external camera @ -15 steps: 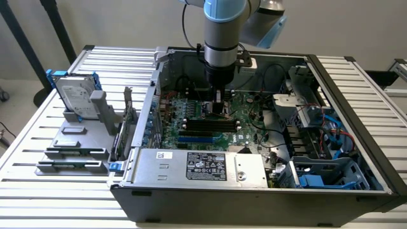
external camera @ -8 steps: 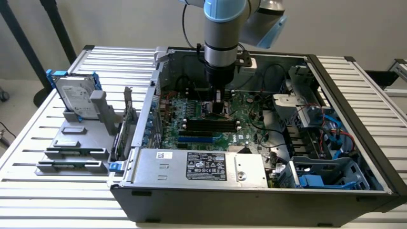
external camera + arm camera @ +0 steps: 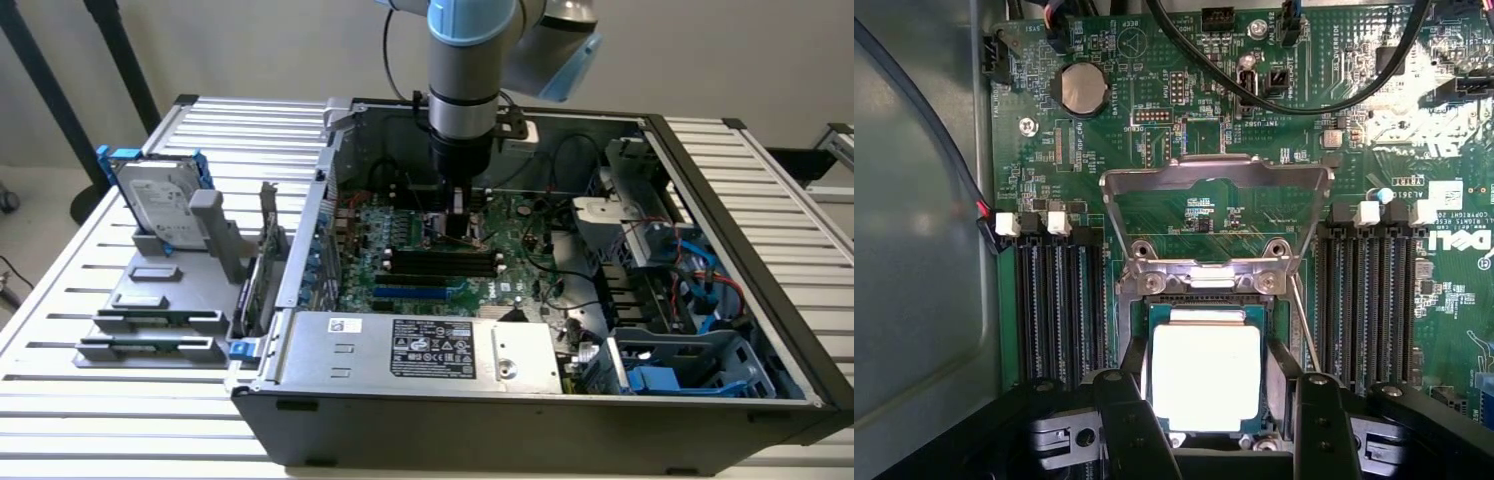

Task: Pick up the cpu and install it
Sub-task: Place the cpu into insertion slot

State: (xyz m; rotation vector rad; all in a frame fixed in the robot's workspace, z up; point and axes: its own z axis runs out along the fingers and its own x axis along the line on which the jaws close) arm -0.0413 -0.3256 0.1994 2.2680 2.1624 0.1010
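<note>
A slatted white metal table [image 3: 80,420] set against a pale bare wall [image 3: 267,40] carries the workstation. At the exterior view's left, stepped grey tray blocks [image 3: 154,335] hold a silver hard drive [image 3: 158,205] upright in a blue bracket. Beside them lies the open, dark grey computer case [image 3: 534,430], with a boxy, labelled, bright-metal power supply [image 3: 414,345] along its near wall. The grey-and-blue arm [image 3: 467,60] reaches straight down into the case, its black gripper [image 3: 461,225] low over the green motherboard [image 3: 527,255]. Blue cables [image 3: 694,270] curl around a drive cage at the exterior view's right. The wrist view shows the cpu [image 3: 1206,380], a small square chip with a shiny silver top on a green edge. It sits at the open socket just beside the hinge of the raised, bare-steel load plate [image 3: 1214,175], between 2 banks of black memory slots [image 3: 1059,300]. The gripper [image 3: 1206,350] pinches it, with 2 matte black fingers [image 3: 1129,410] against opposite edges. Whether the chip is fully seated cannot be told. A round coin cell [image 3: 1082,88] glints on the board.
</note>
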